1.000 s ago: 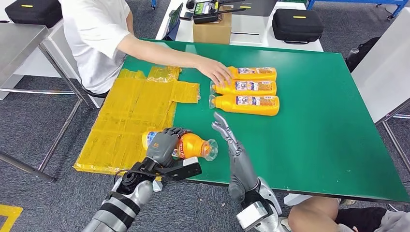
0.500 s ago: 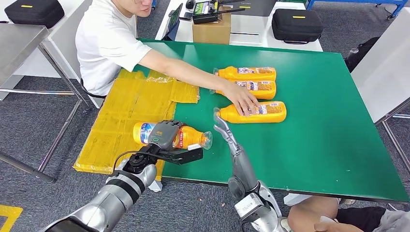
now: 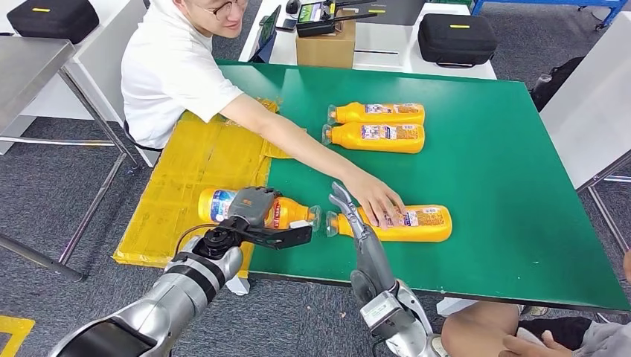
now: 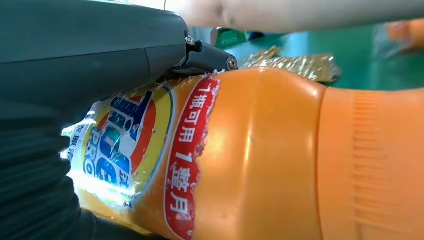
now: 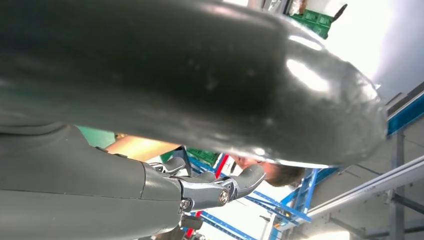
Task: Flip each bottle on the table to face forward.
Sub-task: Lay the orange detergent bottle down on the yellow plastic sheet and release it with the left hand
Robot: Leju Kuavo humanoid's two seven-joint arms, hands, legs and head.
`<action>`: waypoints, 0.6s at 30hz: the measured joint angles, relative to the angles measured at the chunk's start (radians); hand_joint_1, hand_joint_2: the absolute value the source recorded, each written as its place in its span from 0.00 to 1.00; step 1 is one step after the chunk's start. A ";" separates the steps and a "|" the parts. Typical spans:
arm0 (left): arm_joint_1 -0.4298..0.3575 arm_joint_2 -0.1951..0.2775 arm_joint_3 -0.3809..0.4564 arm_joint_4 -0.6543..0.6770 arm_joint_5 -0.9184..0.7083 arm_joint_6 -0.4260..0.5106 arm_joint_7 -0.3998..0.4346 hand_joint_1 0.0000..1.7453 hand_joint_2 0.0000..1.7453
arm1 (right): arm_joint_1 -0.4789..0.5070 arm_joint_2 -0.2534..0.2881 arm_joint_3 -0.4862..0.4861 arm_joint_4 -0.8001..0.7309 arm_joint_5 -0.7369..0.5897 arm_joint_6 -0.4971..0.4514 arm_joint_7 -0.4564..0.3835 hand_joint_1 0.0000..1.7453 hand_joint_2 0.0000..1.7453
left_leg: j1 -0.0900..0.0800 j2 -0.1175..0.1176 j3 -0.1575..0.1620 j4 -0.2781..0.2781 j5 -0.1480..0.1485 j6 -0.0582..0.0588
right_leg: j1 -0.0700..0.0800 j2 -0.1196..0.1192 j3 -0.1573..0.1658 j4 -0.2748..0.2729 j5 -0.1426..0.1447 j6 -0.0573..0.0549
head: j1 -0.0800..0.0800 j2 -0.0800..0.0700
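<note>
My left hand (image 3: 251, 208) wraps its fingers around a bottle (image 3: 257, 210) lying at the table's (image 3: 506, 186) near edge. My right hand (image 3: 357, 219), fingers straight and apart, holds nothing beside it.

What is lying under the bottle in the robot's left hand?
The bottle held by the left hand lies across yellow sheeting and green table; the surface directly beneath is covered.
</note>
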 joint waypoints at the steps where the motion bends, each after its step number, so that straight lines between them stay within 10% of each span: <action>1: -0.005 -0.002 0.000 0.009 -0.001 -0.006 0.002 0.01 1.00 | 0.000 0.001 -0.003 0.005 0.000 0.000 0.000 0.00 0.75 | 0.000 0.000 0.000 0.000 0.000 0.000 | 0.000 0.000 0.000 0.000 0.000 0.000 | 0.000 0.000; 2: -0.008 -0.003 0.000 0.017 0.000 -0.013 0.002 0.00 1.00 | 0.000 0.003 -0.006 0.010 0.000 0.000 0.000 0.00 1.00 | 0.000 0.000 0.000 0.000 0.000 0.000 | 0.000 0.000 0.000 0.000 0.000 0.000 | 0.000 0.000; 18: -0.041 -0.029 0.045 0.054 0.121 -0.103 -0.152 0.00 1.00 | 0.001 0.011 -0.050 0.068 -0.001 -0.015 -0.006 0.00 1.00 | 0.000 -0.002 0.000 0.000 0.000 0.000 | 0.000 0.000 0.000 0.000 0.000 0.000 | 0.000 0.000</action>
